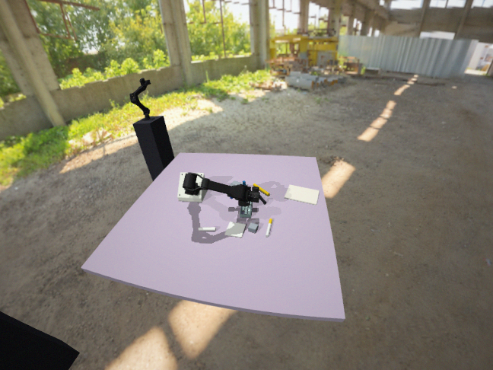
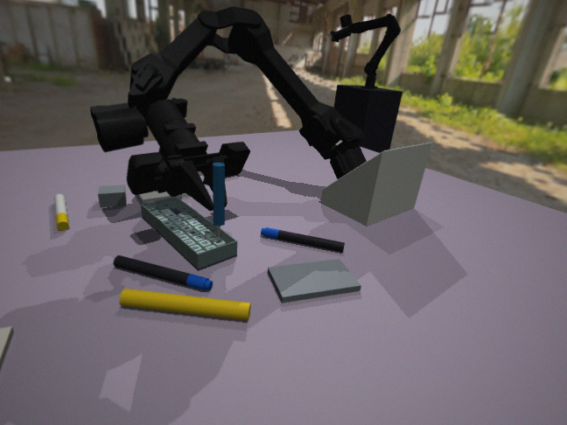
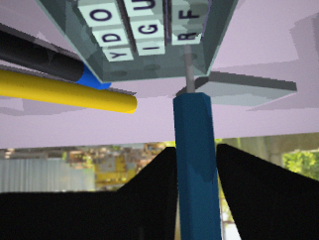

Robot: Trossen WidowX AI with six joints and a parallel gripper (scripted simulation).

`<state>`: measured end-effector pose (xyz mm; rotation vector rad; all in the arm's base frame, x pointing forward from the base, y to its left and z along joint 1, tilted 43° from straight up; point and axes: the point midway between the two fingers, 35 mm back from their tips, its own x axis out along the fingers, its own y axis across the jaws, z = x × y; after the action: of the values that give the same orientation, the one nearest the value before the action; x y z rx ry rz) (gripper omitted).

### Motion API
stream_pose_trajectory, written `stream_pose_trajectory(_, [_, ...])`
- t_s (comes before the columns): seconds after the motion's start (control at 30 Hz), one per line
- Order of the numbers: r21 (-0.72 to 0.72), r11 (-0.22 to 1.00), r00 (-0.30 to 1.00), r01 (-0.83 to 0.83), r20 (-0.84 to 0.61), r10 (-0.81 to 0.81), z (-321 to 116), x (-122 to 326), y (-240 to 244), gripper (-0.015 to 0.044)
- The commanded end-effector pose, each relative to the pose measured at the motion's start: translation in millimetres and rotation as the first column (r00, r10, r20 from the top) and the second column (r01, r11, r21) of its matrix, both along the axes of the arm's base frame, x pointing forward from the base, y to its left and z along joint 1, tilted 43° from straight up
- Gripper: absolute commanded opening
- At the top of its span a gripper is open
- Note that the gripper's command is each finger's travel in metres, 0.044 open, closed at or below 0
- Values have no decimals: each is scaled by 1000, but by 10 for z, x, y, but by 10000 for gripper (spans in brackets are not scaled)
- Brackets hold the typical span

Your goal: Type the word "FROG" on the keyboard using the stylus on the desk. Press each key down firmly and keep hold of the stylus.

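Observation:
My gripper [image 2: 206,195] [image 3: 195,155] [image 1: 246,203] is shut on the blue stylus [image 2: 218,191] [image 3: 194,164] and holds it upright over the keyboard [image 2: 201,260] [image 3: 149,71] [image 1: 244,212]. The keyboard is a small grey-green tray of pale keys lying on the lilac table [image 2: 366,343] [image 1: 239,270]. In the wrist view the stylus's thin grey tip [image 3: 188,61] reaches the edge of the R key [image 3: 187,37], at the keyboard's end row. The F key [image 3: 192,14] lies just beyond R, and the G key [image 3: 149,27] and O key [image 3: 101,15] stand in the rows beside it. I cannot tell whether the key is pushed down.
Beside the keyboard lie a yellow cylinder [image 2: 183,303] [image 3: 64,91], two black markers with blue caps [image 2: 160,272] [image 2: 304,240], a flat grey slab [image 2: 313,279], a grey wedge [image 2: 380,183], a small grey block [image 2: 111,195] and a white-and-yellow marker [image 2: 61,211]. A black pillar [image 2: 366,116] stands behind.

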<state>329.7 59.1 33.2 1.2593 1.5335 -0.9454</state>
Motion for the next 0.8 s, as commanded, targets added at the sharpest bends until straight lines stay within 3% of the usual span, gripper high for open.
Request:
stream_pose_trajectory(0.0, [-1,1000,1000,-5,3,5,-15,4,-13,81])
stream_pose_trajectory(0.77, [-1,1000,1000,-5,3,5,-44,9,-40,81])
